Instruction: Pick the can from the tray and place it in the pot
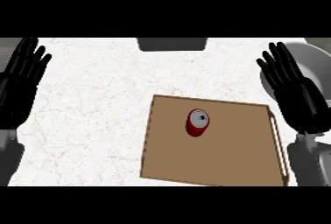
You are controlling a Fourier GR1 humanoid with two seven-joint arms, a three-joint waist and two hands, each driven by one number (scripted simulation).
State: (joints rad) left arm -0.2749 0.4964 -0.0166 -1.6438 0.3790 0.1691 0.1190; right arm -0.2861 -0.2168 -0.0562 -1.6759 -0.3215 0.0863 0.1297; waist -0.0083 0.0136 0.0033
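On the brown tray [213, 157], near its far edge, the red can [198, 123] stands upright with bare board all round. The left hand [19, 83] and right hand [294, 89] rest open at the bench [90, 113] sides; the grey pot [309, 54] sits behind the right hand.

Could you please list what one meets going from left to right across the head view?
Black left hand, open at the left edge → white marbled counter → flat brown tray → red can with a silver top standing on it → black right hand, open, in front of the grey metal pot.
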